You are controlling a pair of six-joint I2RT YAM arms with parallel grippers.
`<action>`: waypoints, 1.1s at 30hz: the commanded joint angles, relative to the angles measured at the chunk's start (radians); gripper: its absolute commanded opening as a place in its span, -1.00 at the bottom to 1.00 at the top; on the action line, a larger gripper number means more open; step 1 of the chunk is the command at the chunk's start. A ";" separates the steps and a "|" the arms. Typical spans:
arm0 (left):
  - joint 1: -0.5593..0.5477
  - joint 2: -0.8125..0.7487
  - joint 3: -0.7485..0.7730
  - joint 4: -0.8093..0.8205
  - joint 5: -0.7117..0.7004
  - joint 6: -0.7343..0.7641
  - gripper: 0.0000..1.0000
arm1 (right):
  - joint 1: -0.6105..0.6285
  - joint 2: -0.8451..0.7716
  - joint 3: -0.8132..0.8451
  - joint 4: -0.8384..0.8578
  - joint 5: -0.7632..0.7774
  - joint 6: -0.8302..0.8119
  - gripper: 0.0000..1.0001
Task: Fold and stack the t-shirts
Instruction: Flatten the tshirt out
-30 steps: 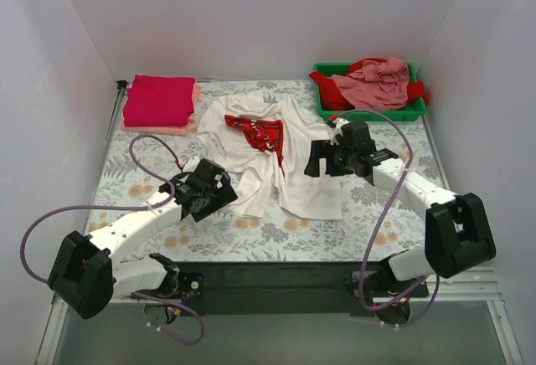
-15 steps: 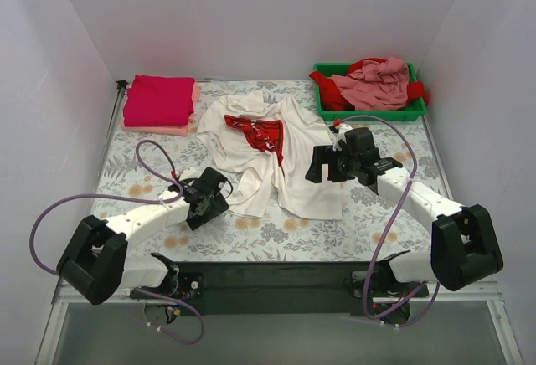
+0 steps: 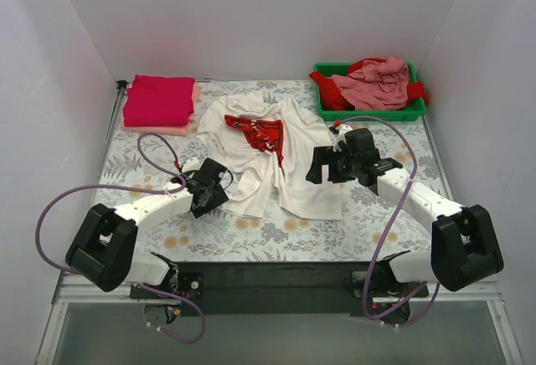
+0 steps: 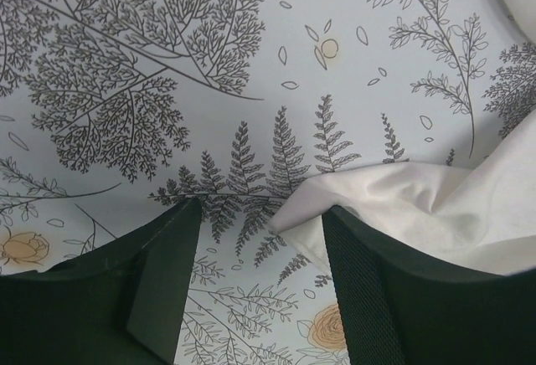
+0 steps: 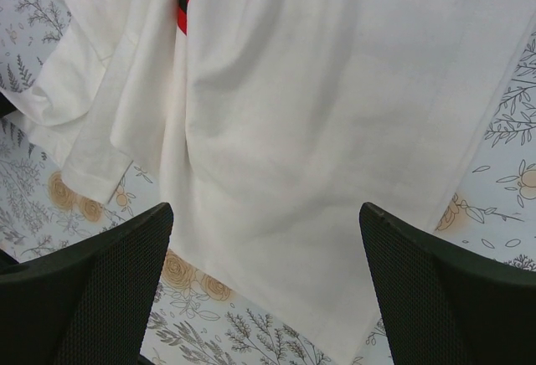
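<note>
White walls (image 3: 251, 13) box in a table under a floral cover (image 3: 134, 172). In the top view the white tee (image 3: 301, 185) lies rumpled at the centre of the cover, partly bunched, with its red print (image 3: 264, 135) showing toward 12 o'clock and a loose flap trailing toward 7 o'clock.

At 10 o'clock on the cover sits a folded crimson tee (image 3: 159, 100), stacked on a folded pink tee (image 3: 159, 130) whose edge shows along the near side and the right side. At 2 o'clock stands a green tray (image 3: 368, 115) that holds a crumpled dusty pink tee (image 3: 377, 84) on top of a red tee (image 3: 333, 95), which spills over the rim at 9 o'clock.

The left gripper (image 3: 219, 191) is low at the 8 o'clock edge of the white tee. Its wrist view shows the jaws spread, with a corner of the white tee (image 4: 402, 206) reaching into the gap from 3 o'clock, beside the right finger (image 4: 368, 298); the fingers have not pinched it.

The right gripper (image 3: 315, 168) is at the 3 o'clock side of the white tee. Its wrist view shows it released, jaws wide apart, above a broad, lightly creased stretch of the white tee (image 5: 318, 131), grasping nothing.
</note>
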 commanded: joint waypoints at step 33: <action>0.017 -0.172 -0.137 0.187 0.136 0.101 -1.00 | -0.003 -0.225 -0.324 -0.110 0.172 0.167 0.84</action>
